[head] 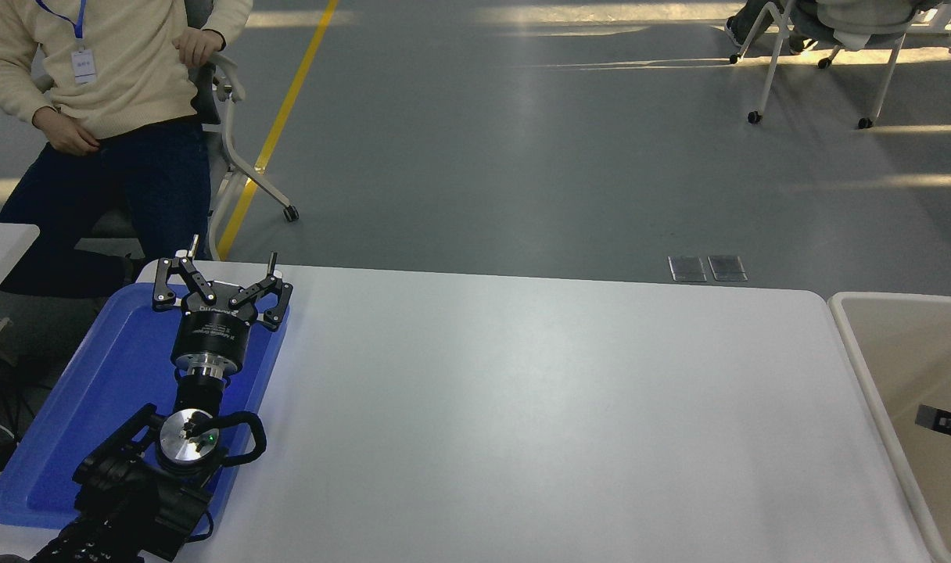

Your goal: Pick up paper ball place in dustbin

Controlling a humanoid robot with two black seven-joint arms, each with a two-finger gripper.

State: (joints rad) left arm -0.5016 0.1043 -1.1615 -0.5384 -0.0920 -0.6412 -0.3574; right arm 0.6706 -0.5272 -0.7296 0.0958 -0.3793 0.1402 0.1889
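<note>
No paper ball shows anywhere in the head view. The dustbin, a cream bin with a thick rim, stands against the table's right end and is cut off by the picture's edge. A small black part of my right gripper pokes in from the right edge over the bin's inside, and too little of it shows to judge its state. My left gripper is parked at the lower left above the blue tray, open with nothing in it.
A flat blue tray lies on the white table at its left end, under the left arm. A person sits on a wheeled chair beyond the far left corner. More chairs stand on the grey floor at the top right.
</note>
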